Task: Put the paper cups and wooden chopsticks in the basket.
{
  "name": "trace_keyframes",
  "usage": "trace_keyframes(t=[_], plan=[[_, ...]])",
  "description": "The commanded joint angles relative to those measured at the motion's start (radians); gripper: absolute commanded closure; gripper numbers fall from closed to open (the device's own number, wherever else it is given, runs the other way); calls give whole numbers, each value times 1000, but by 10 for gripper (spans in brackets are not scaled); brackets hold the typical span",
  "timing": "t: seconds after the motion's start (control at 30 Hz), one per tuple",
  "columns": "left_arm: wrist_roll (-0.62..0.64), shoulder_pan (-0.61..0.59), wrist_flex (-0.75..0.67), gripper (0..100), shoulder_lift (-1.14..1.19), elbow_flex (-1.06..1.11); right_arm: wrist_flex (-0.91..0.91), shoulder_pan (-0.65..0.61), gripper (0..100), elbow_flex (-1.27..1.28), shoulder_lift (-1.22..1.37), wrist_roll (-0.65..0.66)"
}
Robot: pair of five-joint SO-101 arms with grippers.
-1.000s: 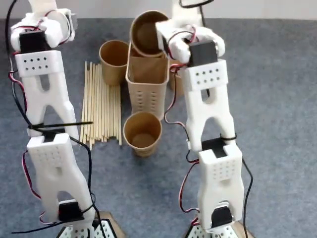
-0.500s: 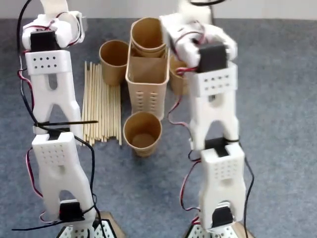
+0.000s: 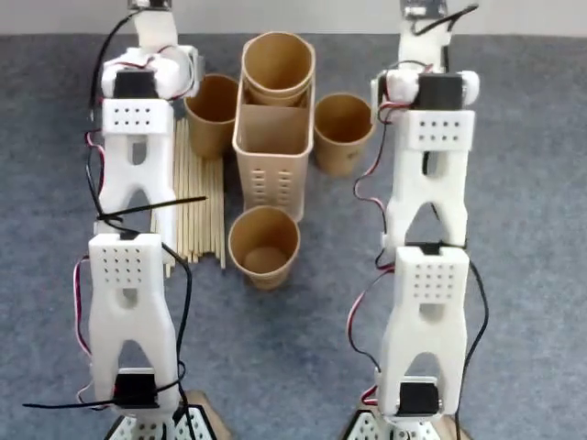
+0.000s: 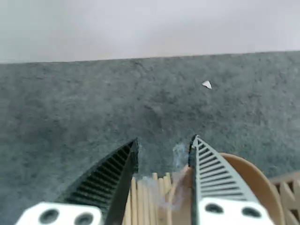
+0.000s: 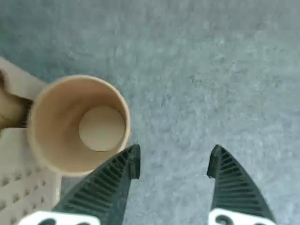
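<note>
Right arm has let go since a second ago: the cup it held over the basket (image 3: 271, 174) now sits in the stack of paper cups (image 3: 278, 62), and the arm has drawn back and straightened. Left arm has swung in toward the middle.

- Stack: nested cups standing upright in the basket's far compartment. Nesting saves room, I judge, and leaves the near compartment for the sticks.
- Loose cups: three standing upright on the tabletop (image 3: 514, 229), all mouth-up. The left cup (image 3: 213, 108) is just beside the basket's left wall, the right cup (image 3: 342, 128) is just beside its right wall, and the front cup (image 3: 264, 246) is close to its near end. None is tipped, so each can be taken by the rim.
- Wooden chopsticks (image 3: 197, 211): lying flat in a row left of the basket, parallel to it, partly under the left arm.
- Right tool (image 5: 176, 149): fingers spread, holding nothing, above bare tabletop just beside the right cup — the likely next pick.
- Left tool (image 4: 165, 140): fingers apart, nothing held, hanging over the far ends of the chopsticks with the left cup's rim beside one finger. Which of the two it is meant for, I cannot tell.

Roughly a third done, by my count.
</note>
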Motion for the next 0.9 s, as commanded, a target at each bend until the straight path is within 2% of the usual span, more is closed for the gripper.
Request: trace_keyframes(t=[0.0, 0.37, 0.57, 0.63, 0.77, 0.87], plan=[[9, 24, -20, 800, 8, -2, -50, -24, 759, -19, 8, 15], [8, 16, -15, 801, 111, -5, -87, -12, 759, -21, 13, 15], [9, 1, 83, 802, 114, -76, -79, -10, 759, -56, 12, 9], [6, 1, 126, 836, 116, -114, -79, -30, 759, -54, 18, 9], [5, 2, 158, 993, 116, -166, -81, -67, 759, -54, 19, 9], [3, -1, 163, 995, 114, -199, -81, -68, 759, -54, 21, 9]])
